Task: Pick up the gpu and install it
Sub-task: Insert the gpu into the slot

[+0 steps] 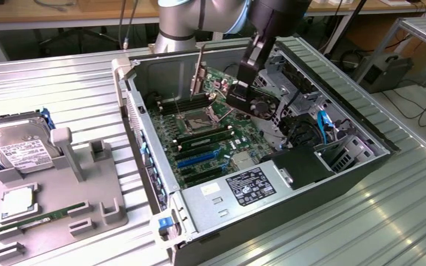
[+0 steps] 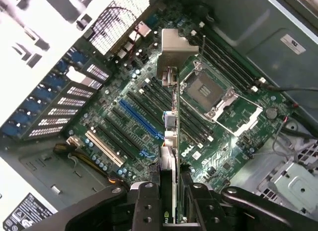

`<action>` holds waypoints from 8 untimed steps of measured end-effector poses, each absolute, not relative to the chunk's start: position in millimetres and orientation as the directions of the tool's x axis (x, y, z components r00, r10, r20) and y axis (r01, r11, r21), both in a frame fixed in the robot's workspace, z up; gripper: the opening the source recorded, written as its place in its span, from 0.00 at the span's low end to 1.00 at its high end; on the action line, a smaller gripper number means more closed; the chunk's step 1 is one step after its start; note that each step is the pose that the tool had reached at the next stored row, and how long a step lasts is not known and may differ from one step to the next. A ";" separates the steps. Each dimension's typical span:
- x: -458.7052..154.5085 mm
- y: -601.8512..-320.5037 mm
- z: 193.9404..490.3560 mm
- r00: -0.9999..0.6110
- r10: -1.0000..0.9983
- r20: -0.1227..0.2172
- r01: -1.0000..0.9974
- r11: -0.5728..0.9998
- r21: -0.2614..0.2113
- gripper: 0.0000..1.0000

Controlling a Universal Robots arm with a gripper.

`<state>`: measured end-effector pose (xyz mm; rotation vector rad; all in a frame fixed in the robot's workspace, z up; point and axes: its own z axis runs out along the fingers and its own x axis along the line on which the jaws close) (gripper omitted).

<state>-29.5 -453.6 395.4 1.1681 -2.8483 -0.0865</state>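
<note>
The gpu hangs on edge inside the open computer case, its black fan facing the exterior camera and its silver bracket toward the case's rear wall. My gripper is shut on the card's upper edge. In the wrist view the gpu appears edge-on between my two black fingers, its bracket at the far end. It hovers over the green motherboard, above the dark slots between the blue slot and the CPU socket. Contact with any slot cannot be made out.
A grey fixture tray at the exterior view's left carries the silver hard drive, a CPU and a green memory stick. Inside the case stand the power supply, drive cage and blue cable.
</note>
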 end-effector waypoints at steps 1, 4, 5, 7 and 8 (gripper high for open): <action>-29.5 -453.6 395.2 -0.699 -0.715 0.036 -0.711 0.699 0.076 0.26; -29.5 -453.6 394.5 -0.656 -0.754 0.035 -0.751 0.656 0.076 0.26; -29.5 -453.6 394.2 -0.639 -0.769 0.034 -0.765 0.639 0.077 0.26; -29.5 -453.6 393.5 -0.595 -0.803 0.033 -0.800 0.595 0.078 0.26; -29.5 -453.6 393.3 -0.580 -0.814 0.033 -0.810 0.581 0.078 0.26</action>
